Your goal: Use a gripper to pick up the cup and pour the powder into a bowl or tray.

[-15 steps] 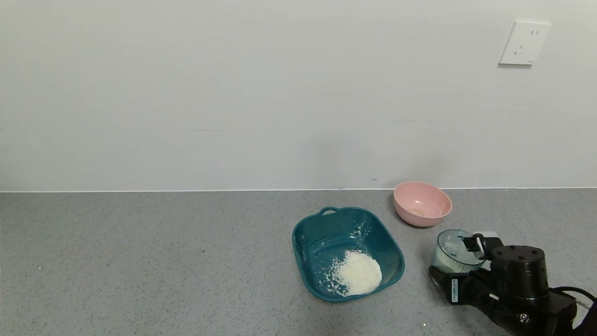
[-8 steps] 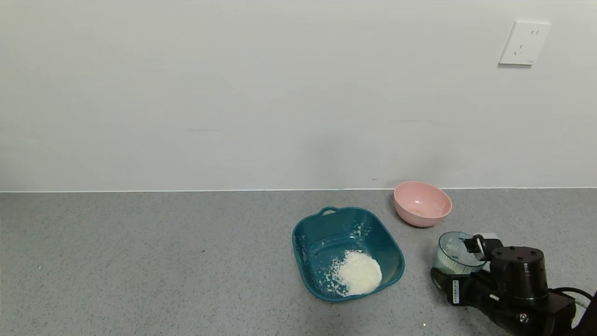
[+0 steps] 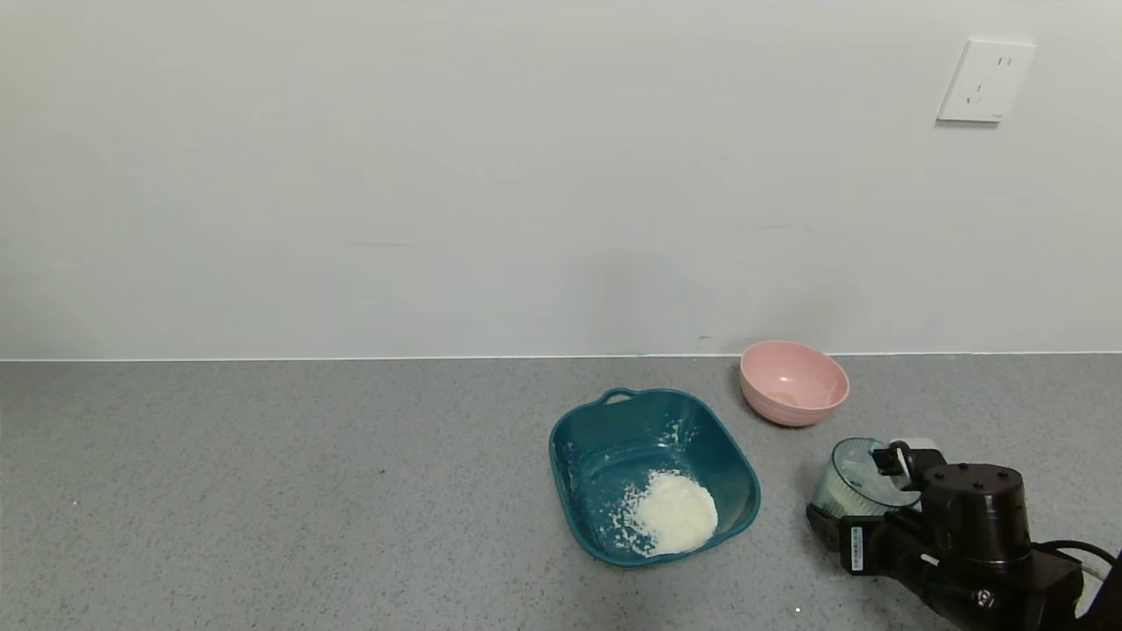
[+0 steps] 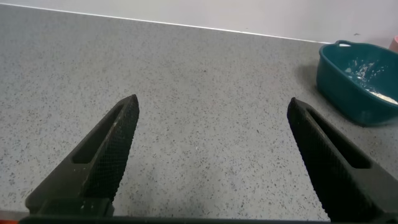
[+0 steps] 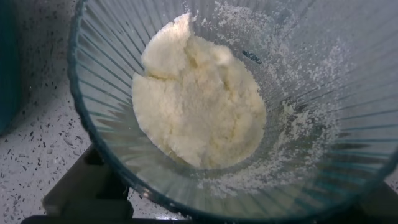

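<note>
Slightly, over the last second, the cup [image 3: 857,479] has sunk lower and nearer in the head view, at about 4 o'clock of the counter, between the right gripper's [image 3: 863,499] opening fingers. A clump of powder [image 5: 198,104] lies in its bottom. At 9 o'clock from it, the teal basin [image 3: 570,447] already holds a white heap [image 3: 672,513], so one pour looks done and another remains. The pink bowl [image 3: 793,382] sits at 12 o'clock. The left gripper [image 4: 211,162] hovers spread, well apart.
</note>
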